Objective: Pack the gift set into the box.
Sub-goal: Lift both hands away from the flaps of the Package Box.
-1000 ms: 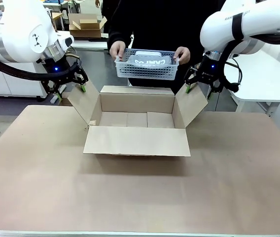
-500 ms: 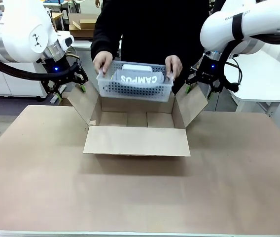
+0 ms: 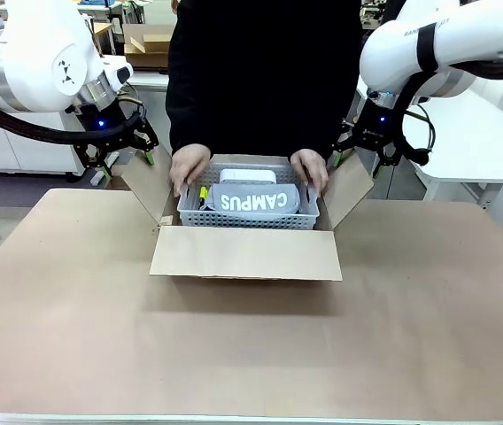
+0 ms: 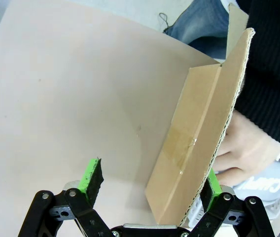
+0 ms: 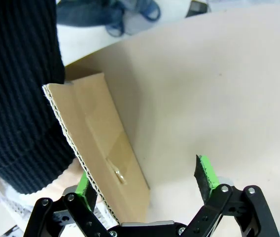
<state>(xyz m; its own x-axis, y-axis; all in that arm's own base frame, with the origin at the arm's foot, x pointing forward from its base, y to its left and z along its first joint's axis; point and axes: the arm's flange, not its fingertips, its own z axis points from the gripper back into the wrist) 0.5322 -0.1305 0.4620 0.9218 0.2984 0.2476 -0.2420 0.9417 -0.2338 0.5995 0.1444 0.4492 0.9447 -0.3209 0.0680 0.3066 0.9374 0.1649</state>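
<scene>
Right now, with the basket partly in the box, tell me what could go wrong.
1. The left gripper and right gripper are open and only straddle the side flaps, so a flap could swing inward onto the basket.
2. The person's hand sits between basket and flap, close to the left gripper; any arm movement might pinch it.
3. The basket looks a close fit in the box and may snag.

Gift set (image 3: pixel 251 200) in basket (image 3: pixel 248 220) inside box (image 3: pixel 244 254)

Left gripper (image 3: pixel 129 159) and right gripper (image 3: pixel 356 162), both agape (roughly level)
</scene>
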